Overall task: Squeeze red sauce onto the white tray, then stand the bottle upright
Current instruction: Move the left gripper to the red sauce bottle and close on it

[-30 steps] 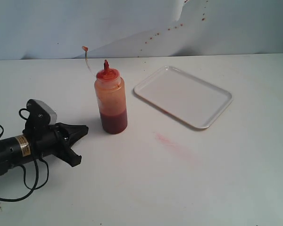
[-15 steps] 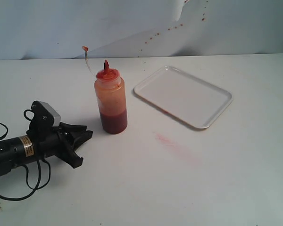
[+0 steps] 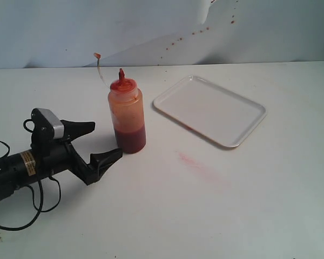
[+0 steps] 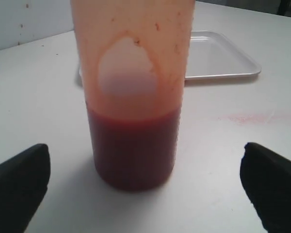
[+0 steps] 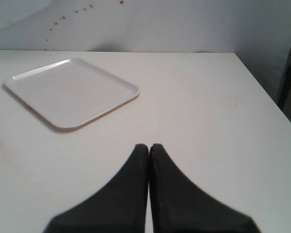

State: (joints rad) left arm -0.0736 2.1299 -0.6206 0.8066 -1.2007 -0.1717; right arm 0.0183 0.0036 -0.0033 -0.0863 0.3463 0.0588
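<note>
Centre-left of the exterior view, the bottle [image 3: 127, 116] stands upright on the tabletop [image 3: 232, 205]. Its long axis is vertical, the red nozzle [image 3: 121, 75] points straight up, and the sauce [image 3: 130, 139] has settled in the lower part. My left end effector [image 3: 104, 139] lies low at lower left, released. Its jaws are spread wide and aimed at the bottle's base, just short of touching, which I judge leaves it ready to close round the body. The tray [image 3: 248, 121] sits at centre right, apart from the bottle, with no sauce on it as far as I can tell. My right end effector [image 5: 149, 150] is clenched on nothing, facing bare tabletop.
</note>
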